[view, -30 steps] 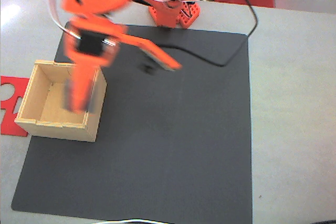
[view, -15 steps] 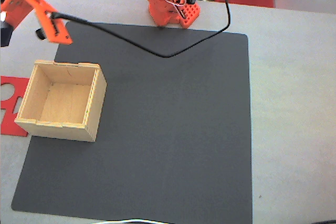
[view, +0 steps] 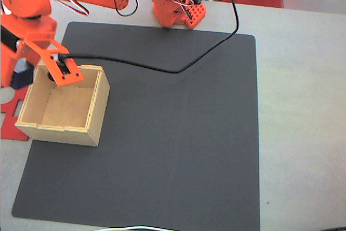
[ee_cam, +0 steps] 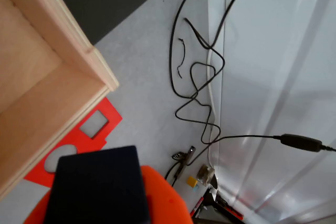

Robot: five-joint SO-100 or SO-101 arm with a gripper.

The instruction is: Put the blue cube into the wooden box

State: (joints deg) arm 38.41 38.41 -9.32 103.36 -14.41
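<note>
The wooden box [view: 96, 113] sits open-topped at the mat's left edge; the inside that shows is bare pale wood. Its corner wall [ee_cam: 79, 51] fills the left of the wrist view. My orange gripper [view: 15, 77] hangs just outside the box's back-left corner, above the table. The blue cube [ee_cam: 97, 184] is pressed against an orange finger [ee_cam: 165, 200] at the bottom of the wrist view. In the fixed view the cube [view: 22, 76] is a dark patch beside the gripper. The second finger is hidden.
A flat red cut-out piece [view: 12, 113] lies left of the box, under the gripper. A black cable [view: 178, 68] runs across the dark mat [view: 178, 150] from the arm's base [view: 175, 12]. Loose wires [ee_cam: 197, 85] lie on the grey table.
The arm swung from over the box out to the far back left, then came down beside the box's back-left corner. The box has not moved.
</note>
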